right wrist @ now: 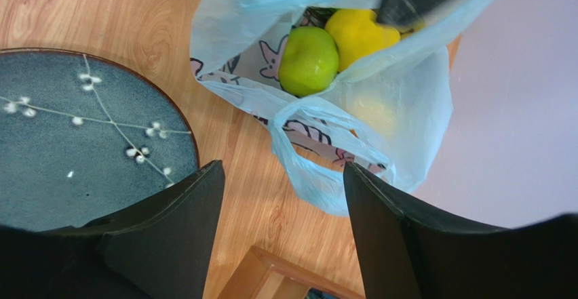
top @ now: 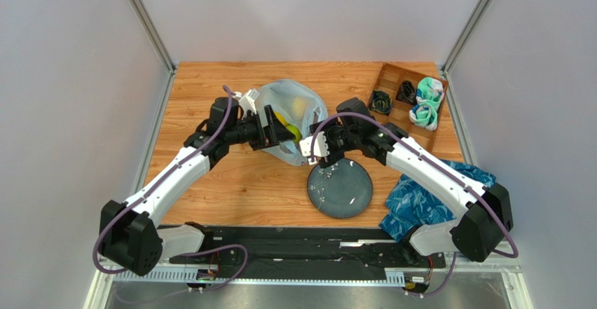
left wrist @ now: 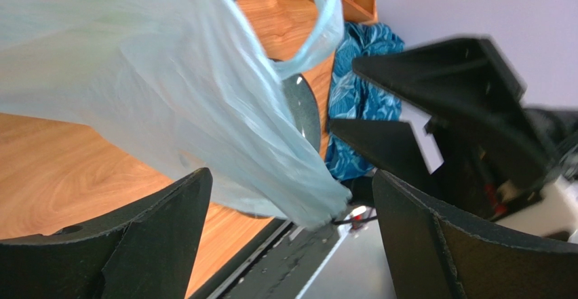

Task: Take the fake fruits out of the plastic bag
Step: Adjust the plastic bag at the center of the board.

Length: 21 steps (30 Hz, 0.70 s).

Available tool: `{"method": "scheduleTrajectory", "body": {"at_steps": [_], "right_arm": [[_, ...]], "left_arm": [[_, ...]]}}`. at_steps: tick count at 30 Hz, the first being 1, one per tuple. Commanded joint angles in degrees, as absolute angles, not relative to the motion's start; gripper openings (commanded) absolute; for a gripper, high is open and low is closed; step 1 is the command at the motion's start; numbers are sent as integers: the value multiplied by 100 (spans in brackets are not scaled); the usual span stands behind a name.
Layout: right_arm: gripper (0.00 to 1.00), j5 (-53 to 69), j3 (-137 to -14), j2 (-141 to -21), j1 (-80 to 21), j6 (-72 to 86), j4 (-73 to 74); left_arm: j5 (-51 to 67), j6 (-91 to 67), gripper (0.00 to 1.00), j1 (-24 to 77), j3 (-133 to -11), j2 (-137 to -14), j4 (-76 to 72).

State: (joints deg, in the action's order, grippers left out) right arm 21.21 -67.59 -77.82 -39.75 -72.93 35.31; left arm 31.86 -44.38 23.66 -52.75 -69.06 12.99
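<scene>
The plastic bag [top: 298, 113] lies on the table's far middle, its mouth facing the near side. Inside it I see a green pear [right wrist: 309, 60], a yellow fruit [right wrist: 359, 34] and another pale yellow fruit [right wrist: 373, 112] showing through the film. My left gripper [top: 277, 135] is open at the bag's mouth, and the bag's film [left wrist: 203, 95] hangs between its fingers. My right gripper [top: 317, 148] is open just right of the mouth, and the bag's handle loop [right wrist: 305, 170] lies between its fingertips. In its own view the right gripper [right wrist: 283, 167] holds nothing.
A dark blue plate [top: 340, 190] with a white twig pattern sits just near of the bag, under the right gripper. A wooden tray [top: 392, 78] with rolled socks stands at the back right. A blue patterned cloth [top: 413, 200] lies at the right.
</scene>
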Motion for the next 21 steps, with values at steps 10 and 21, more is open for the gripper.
{"method": "scheduleTrajectory", "body": {"at_steps": [10, 21], "right_arm": [[15, 1106, -7661, -9517, -3789, -6832, 2021], [0, 1609, -13910, -12373, -2611, -3280, 3499]], "left_arm": [[3146, -4748, 0, 1681, -5930, -7514, 1631], [3735, -2393, 0, 501, -9515, -9254, 3172]]}}
